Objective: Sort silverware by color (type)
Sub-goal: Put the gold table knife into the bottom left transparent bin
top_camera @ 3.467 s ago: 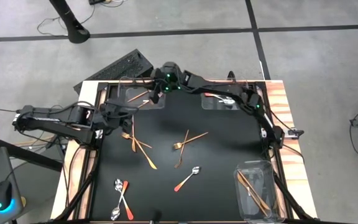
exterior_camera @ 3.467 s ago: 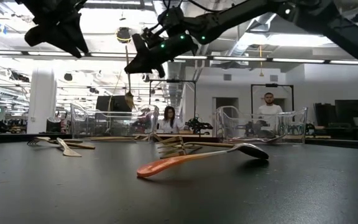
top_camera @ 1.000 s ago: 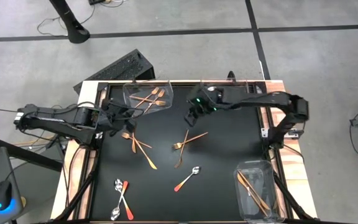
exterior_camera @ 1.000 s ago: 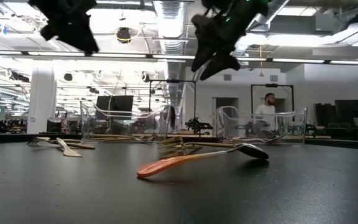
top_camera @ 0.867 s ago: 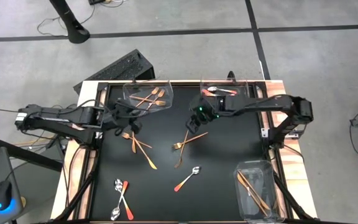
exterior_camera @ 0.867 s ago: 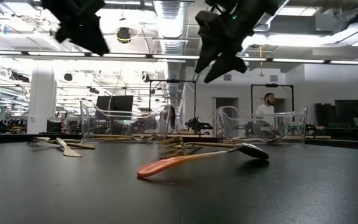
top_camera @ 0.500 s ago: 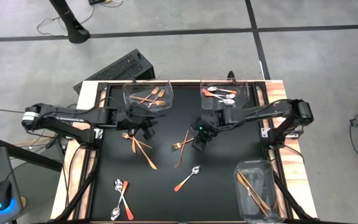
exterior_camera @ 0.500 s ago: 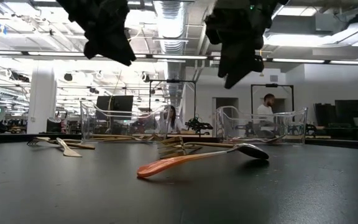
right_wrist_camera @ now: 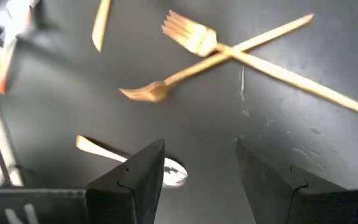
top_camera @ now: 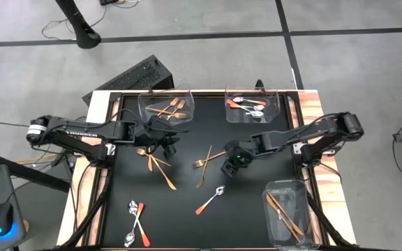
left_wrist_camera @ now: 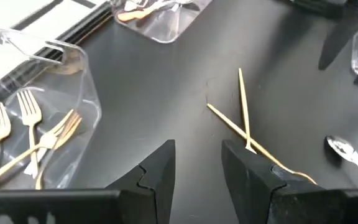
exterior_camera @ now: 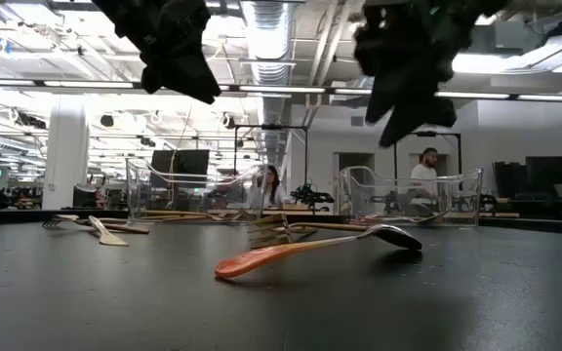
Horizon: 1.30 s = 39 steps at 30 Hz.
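Right gripper (top_camera: pixel 229 166) hovering fingers apart, empty, beside crossed gold forks (top_camera: pixel 206 159), left gripper (top_camera: pixel 167 148) waiting, spread, empty

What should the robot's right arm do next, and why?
Probably lower the open right gripper onto the red-handled silver spoon lying loose on the black table. It hovers just above, empty, and matching spoons already lie in the clear bin at the far edge.

A grey concrete floor (top_camera: pixel 340 70) crossed by dark lines surrounds the bench (top_camera: pixel 313 111). Beyond it, white columns (exterior_camera: pixel 64 146), ceiling strip lights (exterior_camera: pixel 271 24) and two people (exterior_camera: pixel 422 175) at desks.
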{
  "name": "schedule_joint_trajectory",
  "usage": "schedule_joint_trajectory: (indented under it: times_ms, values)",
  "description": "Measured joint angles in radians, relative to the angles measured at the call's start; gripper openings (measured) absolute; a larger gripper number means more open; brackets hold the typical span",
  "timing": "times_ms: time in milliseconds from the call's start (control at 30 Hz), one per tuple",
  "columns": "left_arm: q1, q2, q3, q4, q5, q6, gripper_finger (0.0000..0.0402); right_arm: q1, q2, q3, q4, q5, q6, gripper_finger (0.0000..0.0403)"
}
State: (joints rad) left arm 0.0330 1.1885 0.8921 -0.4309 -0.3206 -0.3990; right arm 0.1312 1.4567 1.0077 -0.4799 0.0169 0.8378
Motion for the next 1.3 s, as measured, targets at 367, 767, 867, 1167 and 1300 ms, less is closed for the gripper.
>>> schedule_joint_trajectory:
  times_ms: [367,767,867,1167,1300]
  values:
    - [0.013,-0.002,0.0,0.208,-0.009,0.004,0.0118,-0.031,-0.318,-0.083,-0.081,0.207,0.005,0.0218]
    - [0.016,-0.125,0.0,0.313,-0.016,0.055,0.0118,-0.109,-0.449,-0.096,0.027,0.195,-0.119,0.0218]
    - [0.017,-0.189,0.0,0.304,-0.03,0.105,0.0118,-0.122,-0.428,-0.098,0.091,0.188,-0.135,0.0218]
    - [0.017,-0.32,0.0,0.307,0.035,0.232,0.0118,-0.136,-0.307,-0.098,0.287,0.069,-0.158,0.0194]
    - [0.016,-0.368,0.0,0.278,0.038,0.254,0.0118,-0.14,-0.223,-0.096,0.323,0.034,-0.101,0.0163]
